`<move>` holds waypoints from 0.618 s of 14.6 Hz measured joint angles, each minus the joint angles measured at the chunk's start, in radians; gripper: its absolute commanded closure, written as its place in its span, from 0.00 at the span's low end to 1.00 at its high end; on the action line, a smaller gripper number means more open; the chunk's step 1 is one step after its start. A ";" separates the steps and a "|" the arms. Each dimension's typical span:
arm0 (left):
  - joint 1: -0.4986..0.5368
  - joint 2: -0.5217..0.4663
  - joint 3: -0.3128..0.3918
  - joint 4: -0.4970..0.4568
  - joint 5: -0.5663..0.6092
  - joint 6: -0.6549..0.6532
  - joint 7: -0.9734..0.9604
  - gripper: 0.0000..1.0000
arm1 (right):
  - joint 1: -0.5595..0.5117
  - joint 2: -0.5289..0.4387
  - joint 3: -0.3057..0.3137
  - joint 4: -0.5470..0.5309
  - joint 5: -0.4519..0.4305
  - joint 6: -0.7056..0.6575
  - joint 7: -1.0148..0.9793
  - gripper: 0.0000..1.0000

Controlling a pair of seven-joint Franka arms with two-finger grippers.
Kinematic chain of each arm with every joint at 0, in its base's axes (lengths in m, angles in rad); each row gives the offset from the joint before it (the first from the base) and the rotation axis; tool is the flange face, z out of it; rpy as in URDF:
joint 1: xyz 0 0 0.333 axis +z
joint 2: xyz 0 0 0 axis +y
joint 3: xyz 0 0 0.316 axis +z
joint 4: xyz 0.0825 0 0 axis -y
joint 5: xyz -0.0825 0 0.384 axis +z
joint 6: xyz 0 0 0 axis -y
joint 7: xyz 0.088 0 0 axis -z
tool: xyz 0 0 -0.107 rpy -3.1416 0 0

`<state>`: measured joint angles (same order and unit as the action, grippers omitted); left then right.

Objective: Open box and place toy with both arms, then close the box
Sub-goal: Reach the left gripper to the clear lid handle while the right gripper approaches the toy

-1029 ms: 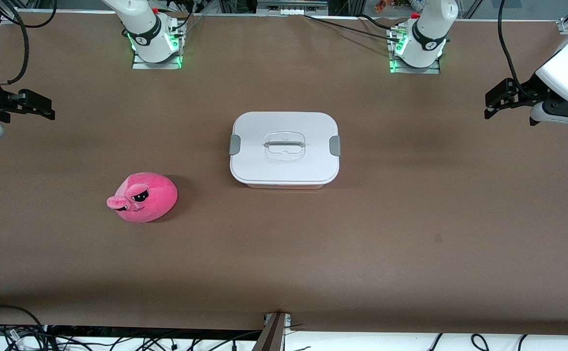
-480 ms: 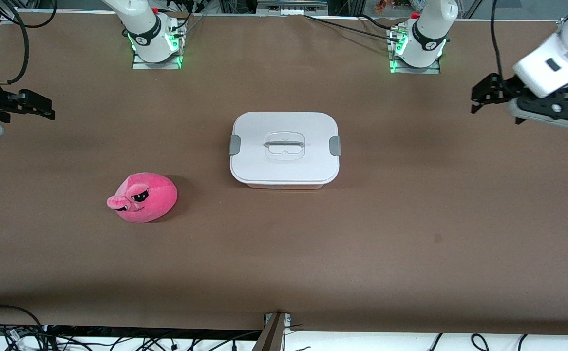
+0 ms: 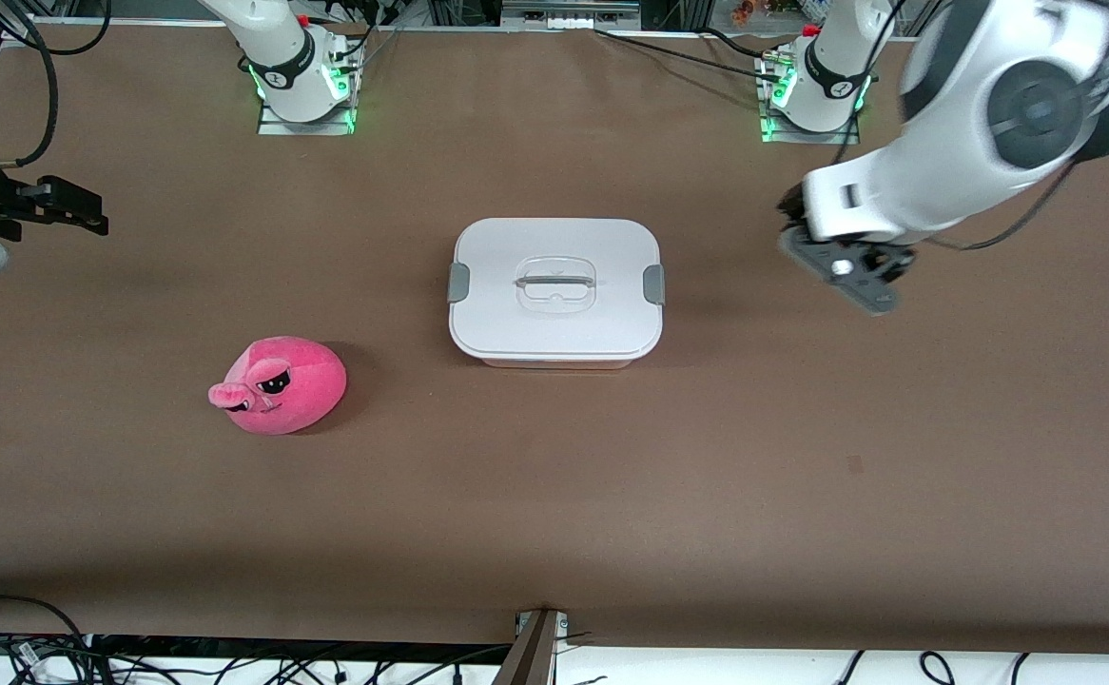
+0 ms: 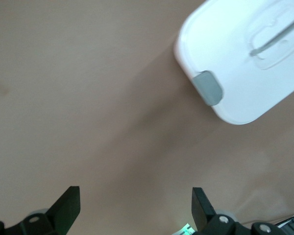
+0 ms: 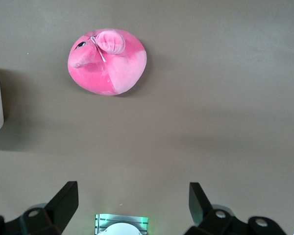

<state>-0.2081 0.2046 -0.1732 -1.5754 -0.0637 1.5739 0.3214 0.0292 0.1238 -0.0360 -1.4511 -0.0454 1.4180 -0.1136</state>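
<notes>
The box (image 3: 554,290) stands shut at the table's middle, white lid on, a grey clip (image 3: 653,284) at each end and a clear handle (image 3: 555,281) on top. The pink plush toy (image 3: 279,385) lies on the table toward the right arm's end, nearer the front camera than the box. My left gripper (image 4: 134,208) is open and empty, in the air over bare table beside the box's clip (image 4: 208,88); its hand (image 3: 845,262) shows in the front view. My right gripper (image 3: 88,211) is open and empty, waiting at the right arm's end of the table; its wrist view shows the toy (image 5: 108,61).
The brown table (image 3: 554,495) carries only the box and the toy. The two arm bases (image 3: 302,86) (image 3: 816,95) stand along its edge farthest from the front camera. Cables lie below the table's nearest edge.
My left arm has swung in from its end of the table toward the box, gripper now turned down near the box's clip. The right arm, box and toy have not moved.
</notes>
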 measured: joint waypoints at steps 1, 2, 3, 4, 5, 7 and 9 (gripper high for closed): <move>-0.039 0.027 -0.004 0.011 -0.004 0.033 0.004 0.00 | 0.000 0.005 0.000 0.000 0.000 0.004 0.000 0.00; -0.077 0.048 -0.008 0.020 -0.007 0.073 0.007 0.00 | 0.000 0.012 0.000 0.000 0.000 0.012 0.001 0.00; -0.112 0.063 -0.011 0.025 -0.007 0.111 0.011 0.00 | 0.001 0.022 0.001 0.000 0.000 0.021 0.002 0.00; -0.147 0.075 -0.013 0.029 -0.008 0.144 0.022 0.00 | 0.001 0.032 0.001 0.000 0.000 0.030 0.002 0.00; -0.179 0.082 -0.014 0.033 -0.008 0.169 0.027 0.00 | 0.002 0.044 0.001 0.000 0.000 0.043 0.002 0.00; -0.236 0.094 -0.016 0.036 -0.009 0.233 0.045 0.00 | 0.002 0.071 0.001 0.000 0.000 0.081 0.002 0.00; -0.286 0.110 -0.025 0.037 -0.009 0.303 0.096 0.00 | 0.012 0.106 0.002 -0.001 0.000 0.100 0.002 0.00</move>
<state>-0.4938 0.3144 -0.1980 -1.5385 -0.0723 1.8773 0.4171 0.0411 0.2295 -0.0335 -1.4520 -0.0450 1.5181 -0.1118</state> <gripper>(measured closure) 0.000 0.000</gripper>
